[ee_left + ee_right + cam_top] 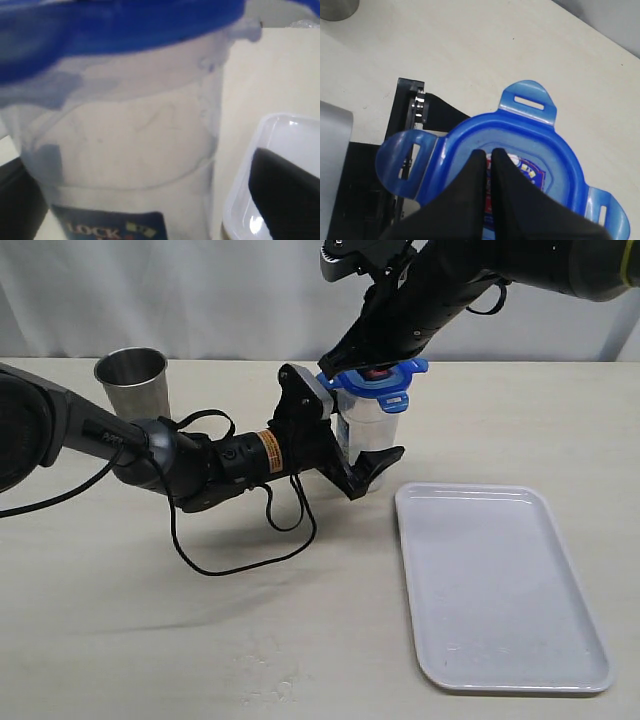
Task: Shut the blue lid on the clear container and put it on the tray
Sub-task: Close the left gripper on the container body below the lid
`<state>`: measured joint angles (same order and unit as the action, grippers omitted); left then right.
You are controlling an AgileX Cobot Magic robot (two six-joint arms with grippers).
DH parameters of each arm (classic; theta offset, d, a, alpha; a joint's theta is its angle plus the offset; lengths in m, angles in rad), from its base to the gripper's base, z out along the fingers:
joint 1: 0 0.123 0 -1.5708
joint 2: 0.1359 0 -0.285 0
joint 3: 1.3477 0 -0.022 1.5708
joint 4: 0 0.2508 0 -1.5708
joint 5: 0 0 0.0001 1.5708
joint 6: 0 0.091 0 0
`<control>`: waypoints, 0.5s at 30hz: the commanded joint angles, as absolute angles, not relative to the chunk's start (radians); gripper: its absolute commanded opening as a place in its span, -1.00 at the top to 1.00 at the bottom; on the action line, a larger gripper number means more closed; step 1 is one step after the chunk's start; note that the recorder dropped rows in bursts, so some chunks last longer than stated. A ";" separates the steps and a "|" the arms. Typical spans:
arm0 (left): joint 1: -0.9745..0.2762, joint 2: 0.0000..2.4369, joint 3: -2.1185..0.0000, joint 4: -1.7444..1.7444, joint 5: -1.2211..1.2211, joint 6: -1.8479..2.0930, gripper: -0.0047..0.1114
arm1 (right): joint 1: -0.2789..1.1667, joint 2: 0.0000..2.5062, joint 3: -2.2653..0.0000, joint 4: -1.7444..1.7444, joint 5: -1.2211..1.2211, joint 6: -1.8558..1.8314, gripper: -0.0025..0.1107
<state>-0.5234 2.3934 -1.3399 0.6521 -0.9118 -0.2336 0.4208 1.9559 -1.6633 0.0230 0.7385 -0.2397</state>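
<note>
Beside the far-left corner of the tray (500, 585), the clear container (372, 440) stands upright on the table with the blue lid (375, 380) sitting on its rim. You have the left gripper (350, 455) around the container's body: one finger shows in front of it low down, the other is hidden behind, and the left wrist view fills with the translucent wall (130, 145) between dark finger edges. I judge it still open around the container, not yet clamped; actual contact at the pads is not visible. Your right gripper (489, 152) has its fingers drawn together to a narrow slit, tips pressing down on the middle of the lid (520, 150) near the red-and-white label; it grips nothing.

Three snap flaps are visible in the right wrist view and they splay outward, so the lid looks seated but not latched.

Expect the container to be light, thin-walled and smooth. It will likely flex if you squeeze hard and could slip if you squeeze too little, so hold it at mid-body or lower, where the wall seems stiffer near the base. The lid is stiffer plastic; its flaps hinge and should need a firm push at their outer edge. A steel cup (132, 380) stands well apart at the back left.
</note>
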 commanded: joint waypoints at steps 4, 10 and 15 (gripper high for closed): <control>-0.527 2.394 -1.346 0.653 -1.076 -0.240 -0.84 | 0.421 1.975 -1.652 0.016 0.775 -0.239 0.88; -0.527 2.394 -1.346 0.653 -1.081 -0.240 -0.84 | 0.421 1.975 -1.652 0.016 0.775 -0.239 0.88; -0.533 2.394 -1.346 0.653 -1.015 -0.240 -0.84 | 0.421 1.975 -1.652 0.016 0.775 -0.239 0.88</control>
<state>-0.5234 2.3934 -1.3399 0.6473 -1.0449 -0.2358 0.4208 1.9559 -1.6633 0.0230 0.7385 -0.2397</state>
